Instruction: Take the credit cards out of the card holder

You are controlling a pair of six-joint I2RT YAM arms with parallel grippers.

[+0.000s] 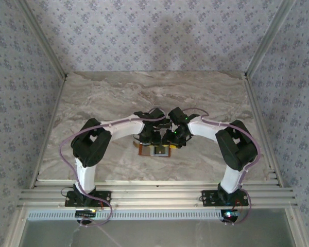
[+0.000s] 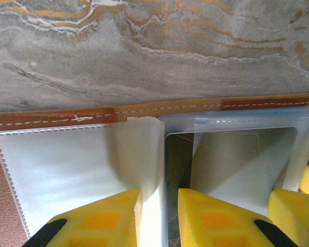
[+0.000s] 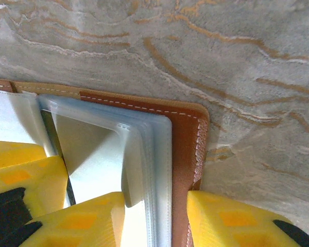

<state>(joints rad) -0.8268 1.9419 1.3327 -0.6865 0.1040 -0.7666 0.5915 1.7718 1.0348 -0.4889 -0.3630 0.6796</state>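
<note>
Brown leather card holder (image 2: 165, 109) lies open and flat on the marble tabletop (image 1: 144, 92), between the two arms. Left fingers (image 2: 157, 218) straddle an upright clear sleeve (image 2: 144, 149) at its centre fold, narrowly parted, apparently pinching it to expose a pocket. Right fingers (image 3: 157, 221) bracket the holder's right edge, seemingly steadying it. No credit card identifiable.

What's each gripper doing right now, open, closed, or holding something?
Left gripper: closing on a clear sleeve page of the card holder; firm grip cannot be told.
Right gripper: partly open around the card holder's right edge, sleeves included.
</note>
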